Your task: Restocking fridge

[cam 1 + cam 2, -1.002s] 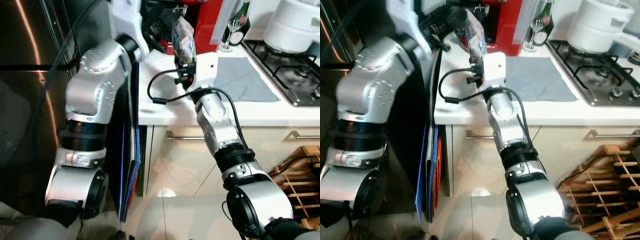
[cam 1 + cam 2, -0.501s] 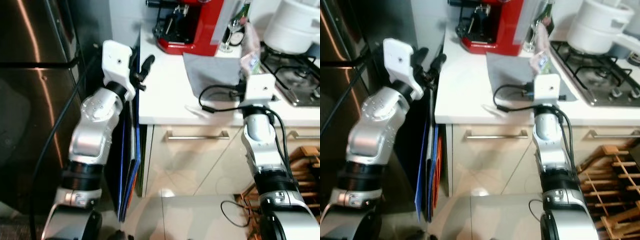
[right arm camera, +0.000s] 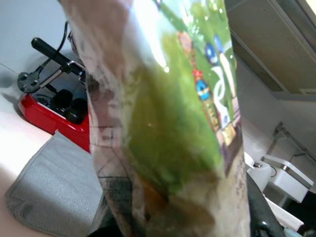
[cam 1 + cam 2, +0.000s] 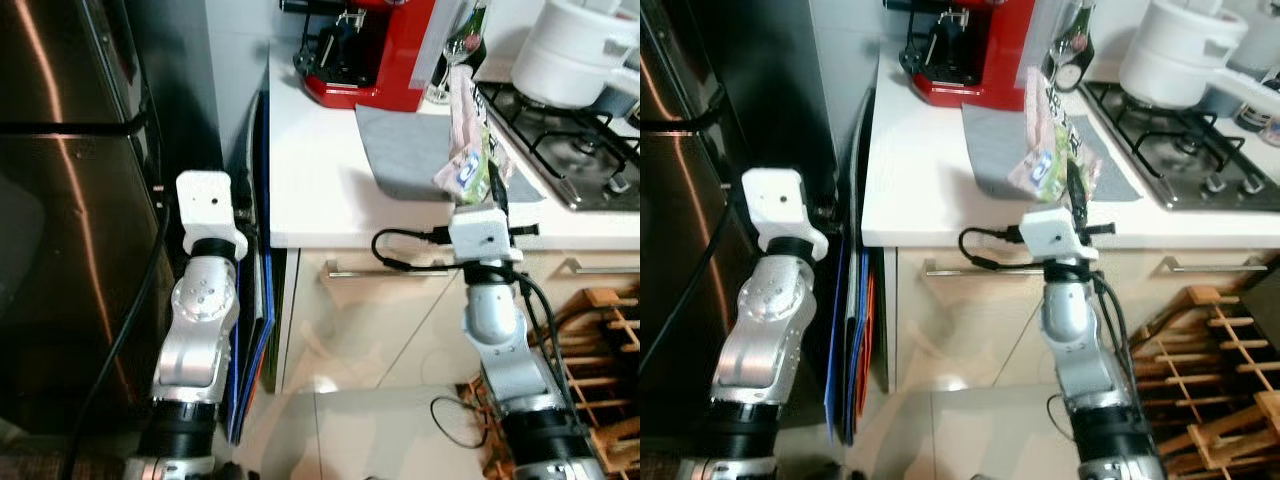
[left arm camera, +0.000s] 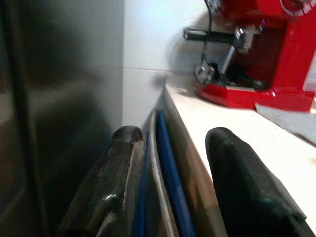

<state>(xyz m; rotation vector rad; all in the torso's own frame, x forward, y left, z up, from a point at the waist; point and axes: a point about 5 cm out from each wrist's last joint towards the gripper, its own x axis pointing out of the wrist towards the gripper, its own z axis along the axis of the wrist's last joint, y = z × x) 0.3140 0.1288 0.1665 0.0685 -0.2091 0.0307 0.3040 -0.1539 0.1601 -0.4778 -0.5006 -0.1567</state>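
The right tool (image 4: 1072, 190) is clamped on a crinkled pink and green printed plastic bag, gripped at its lower end so that the pack stands upright above the fingers. It is held over the front edge of the white table (image 4: 310, 170), above a grey cloth mat (image 4: 410, 150), probably high enough to be carried clear of what stands there. In the right wrist view the bag (image 3: 163, 113) is seen close up, with green printing and small coloured pictures on the film.

The left tool (image 5: 182, 197) is held with its two black fingers parted and nothing between them. It is pointed into the narrow gap between the table's side and the dark steel fridge (image 4: 60, 200), where thin blue and orange boards (image 4: 855, 330) are stored on edge. It is judged to be kept free for the fridge door, which is seen shut.

Farther back on the table, a red espresso machine (image 4: 375, 50), a stemmed glass (image 4: 455, 60) and a dark bottle (image 4: 1072, 50) are seen. A white lidded pot (image 4: 570, 55) is set on the gas hob (image 4: 580, 150). A wooden rack (image 4: 1210, 370) is seen low on the right.
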